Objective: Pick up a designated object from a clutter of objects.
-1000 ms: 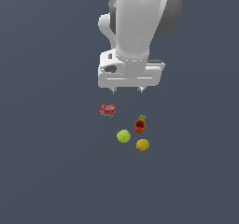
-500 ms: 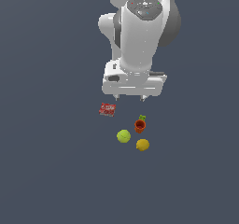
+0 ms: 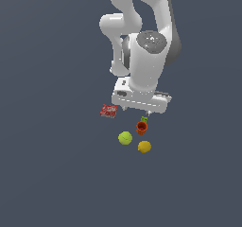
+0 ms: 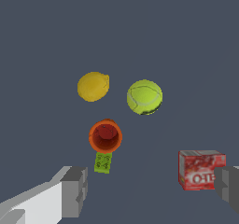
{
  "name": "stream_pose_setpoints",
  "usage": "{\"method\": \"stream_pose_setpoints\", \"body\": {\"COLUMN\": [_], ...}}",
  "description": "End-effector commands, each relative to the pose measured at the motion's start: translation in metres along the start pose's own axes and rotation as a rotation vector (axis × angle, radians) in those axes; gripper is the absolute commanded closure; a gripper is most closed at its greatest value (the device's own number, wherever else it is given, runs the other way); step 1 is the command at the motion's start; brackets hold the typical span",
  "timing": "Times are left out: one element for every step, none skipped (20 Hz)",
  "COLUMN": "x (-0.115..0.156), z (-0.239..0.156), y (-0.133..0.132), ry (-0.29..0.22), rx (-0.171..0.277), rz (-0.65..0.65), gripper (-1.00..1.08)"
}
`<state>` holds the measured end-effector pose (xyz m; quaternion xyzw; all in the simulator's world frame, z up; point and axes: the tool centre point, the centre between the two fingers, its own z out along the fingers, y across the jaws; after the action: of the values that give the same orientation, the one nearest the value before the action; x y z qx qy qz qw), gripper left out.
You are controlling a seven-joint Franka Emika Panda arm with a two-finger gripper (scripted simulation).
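Orange-red cup (image 4: 105, 136) upright, hollow visible only from wrist | gripper (image 4: 151, 190) fingers apart, tips seen in exterior view

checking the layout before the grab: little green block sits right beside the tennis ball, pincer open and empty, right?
Not quite. The wrist view shows the green block beside the orange-red cup, apart from the tennis ball. The pincer is open and empty, as you said.

Flat, even simulator light, soft and slightly blurred.
The arm (image 3: 146, 56) is brightest on its upper surfaces. The ball (image 4: 144, 97) shows a dark underside. The desk (image 3: 47, 174) is uniform dim grey-blue, without glare; the packet's (image 4: 201, 170) print is fuzzy.
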<state>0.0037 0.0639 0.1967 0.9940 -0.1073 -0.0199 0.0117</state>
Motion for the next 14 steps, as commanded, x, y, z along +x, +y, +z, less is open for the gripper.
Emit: {"method": "stream_pose_setpoints", "body": {"x": [0.0,0.0,0.0,0.0,0.0,-0.001,-0.001,-0.002,-0.002,-0.003,-0.004,-0.004,-0.005,-0.006], "z": [0.016,0.023,0.029,0.036,0.042,0.049,0.055,0.061,0.066,0.071,0.076,0.08,0.084,0.088], "y": [-0.007,-0.01,-0.013,-0.015,-0.018,-0.021,-0.023,-0.025,-0.027,-0.029,-0.031,-0.033,-0.034,-0.036], "ry": [0.006,0.008,0.01,0.012,0.014,0.016,0.018,0.02,0.021,0.023,0.024,0.025,0.026,0.027], "rx": [0.004,0.006,0.008,0.009,0.011,0.013,0.015,0.017,0.019,0.02,0.022,0.024,0.025,0.026], "rz": [0.054,0.076,0.097,0.118,0.139,0.161,0.181,0.2,0.218,0.235,0.251,0.266,0.279,0.292], "gripper": [-0.92,-0.92,-0.92,-0.92,-0.92,-0.92,-0.92,-0.92,-0.92,-0.92,-0.92,-0.92,-0.92,-0.92]}}
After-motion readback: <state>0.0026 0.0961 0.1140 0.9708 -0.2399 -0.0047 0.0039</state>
